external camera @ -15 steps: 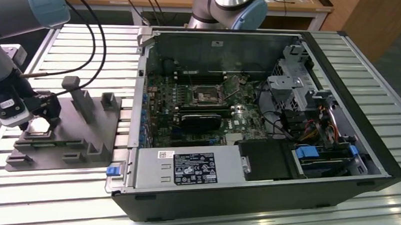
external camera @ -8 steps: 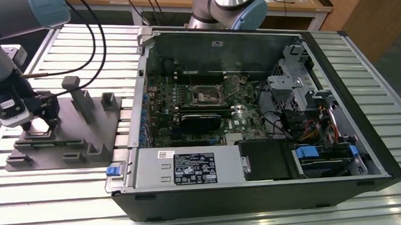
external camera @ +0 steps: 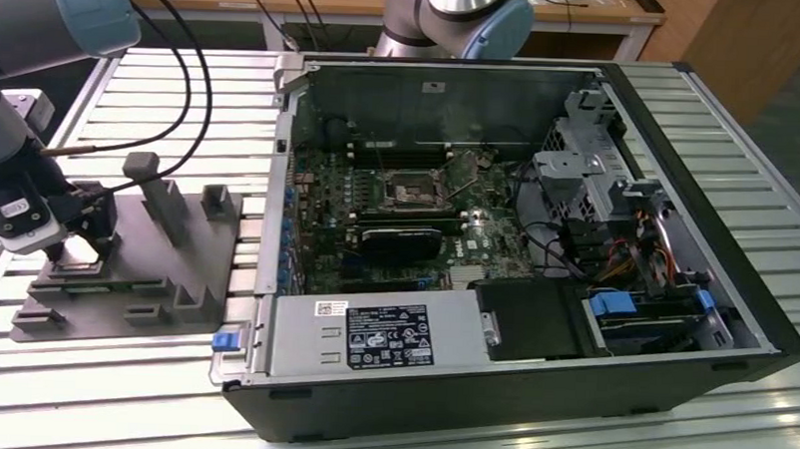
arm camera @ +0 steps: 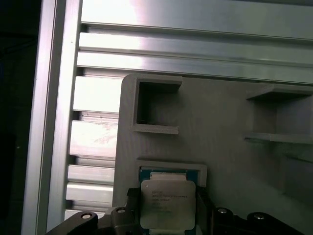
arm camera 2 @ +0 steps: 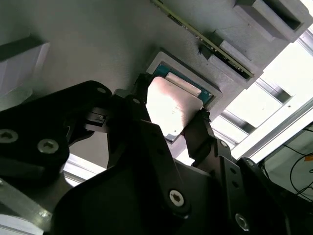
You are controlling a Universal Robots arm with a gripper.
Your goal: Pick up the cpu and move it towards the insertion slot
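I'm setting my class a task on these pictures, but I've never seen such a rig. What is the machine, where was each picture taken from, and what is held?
It is a robot arm with a two-fingered hand at its end. The exterior view, from a camera off the arm, shows a slatted table: a grey fixture plate on that view's left, an opened computer case beside it. Inside the case sits the insertion slot, a silver-framed square socket. Both wrist views come from cameras riding on the arm. They show the fingers against opposite edges of the cpu, a flat silvery chip, at a square recess in the plate. The hand holds the cpu.
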